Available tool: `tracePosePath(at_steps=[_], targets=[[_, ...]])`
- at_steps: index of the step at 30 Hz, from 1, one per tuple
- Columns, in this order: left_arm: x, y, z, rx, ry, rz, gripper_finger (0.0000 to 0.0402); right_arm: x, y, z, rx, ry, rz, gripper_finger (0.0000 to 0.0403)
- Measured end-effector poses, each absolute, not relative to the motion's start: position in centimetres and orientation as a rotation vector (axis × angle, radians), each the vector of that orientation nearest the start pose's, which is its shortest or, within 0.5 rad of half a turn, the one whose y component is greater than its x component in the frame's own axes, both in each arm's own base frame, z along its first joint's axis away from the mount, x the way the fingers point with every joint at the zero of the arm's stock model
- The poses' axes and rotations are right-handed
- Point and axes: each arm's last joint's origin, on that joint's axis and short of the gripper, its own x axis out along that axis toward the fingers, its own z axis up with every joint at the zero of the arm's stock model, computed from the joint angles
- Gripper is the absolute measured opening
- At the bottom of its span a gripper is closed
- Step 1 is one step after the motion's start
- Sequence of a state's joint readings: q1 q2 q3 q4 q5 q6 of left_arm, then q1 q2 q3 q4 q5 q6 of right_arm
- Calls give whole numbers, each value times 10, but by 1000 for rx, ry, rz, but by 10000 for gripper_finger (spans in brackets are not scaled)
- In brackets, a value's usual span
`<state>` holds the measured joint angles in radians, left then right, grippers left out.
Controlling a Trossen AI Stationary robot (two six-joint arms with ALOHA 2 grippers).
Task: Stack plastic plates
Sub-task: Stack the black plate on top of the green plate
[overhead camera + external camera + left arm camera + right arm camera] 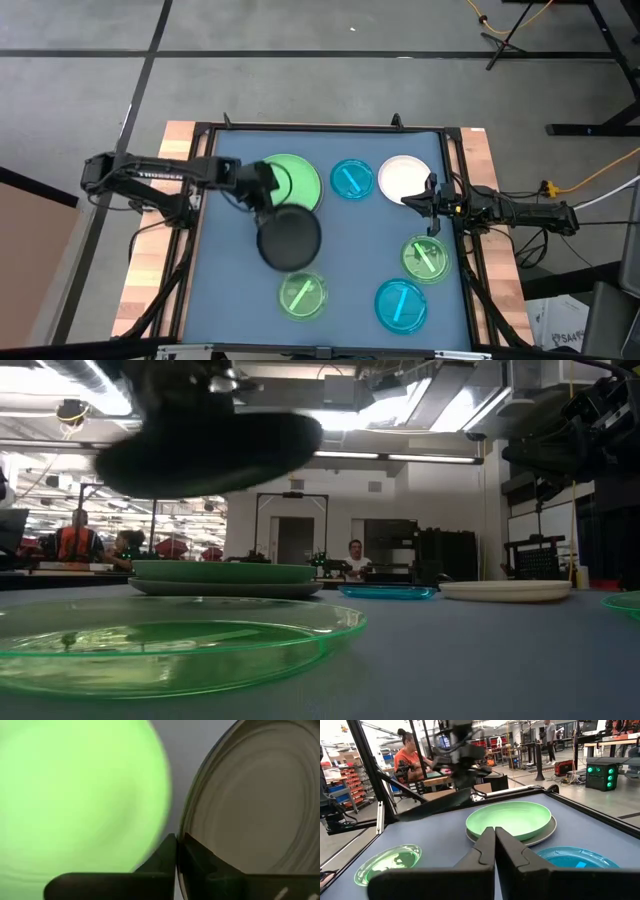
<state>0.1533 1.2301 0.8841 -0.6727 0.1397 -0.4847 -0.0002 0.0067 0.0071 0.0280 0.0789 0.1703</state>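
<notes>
1. The left gripper (265,192) is pinched on the rim of the medium black plate (289,239), its fingers (167,851) pressed close with only the thin plate edge between them.
2. In the low view the black plate hangs tilted in the air, clear of the table (350,255) and above the plates lying on it.
3. The large light green plate (297,180) lies nested in the large grey plate (547,834), just beside the left gripper at the far side of the table.
4. A small translucent blue plate (351,179) lies next to that pair, and the small white plate (402,177) lies beyond it.
5. The right gripper (416,201) sits at the near edge of the white plate, its fingers (482,847) pressed together and holding nothing; whether it touches that plate I cannot tell.
6. A small translucent green plate (427,257) lies on the right side, with a second translucent blue plate (402,305) nearer the front edge.
7. A second translucent green plate (301,295) lies at the front, just below the black plate in the high view.
8. In the room beyond the table a person in orange (409,757) sits at a bench.
</notes>
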Motion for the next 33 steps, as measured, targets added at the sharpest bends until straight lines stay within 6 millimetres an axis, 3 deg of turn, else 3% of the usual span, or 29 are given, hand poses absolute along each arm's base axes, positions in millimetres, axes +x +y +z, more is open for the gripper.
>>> tracePosePath(at_steps=[8, 15, 20, 33], targets=[[216, 89, 243, -685, 911, 534, 7, 98, -2, 168, 171, -35, -76, 0], [199, 121, 243, -747, 862, 689, 7, 98, -2, 168, 171, -35, -76, 0], [197, 132, 238, -762, 874, 750, 7, 98, -2, 168, 171, -35, -76, 0], [209, 141, 196, -803, 1040, 778, 7, 98, -2, 168, 171, -35, -76, 0]])
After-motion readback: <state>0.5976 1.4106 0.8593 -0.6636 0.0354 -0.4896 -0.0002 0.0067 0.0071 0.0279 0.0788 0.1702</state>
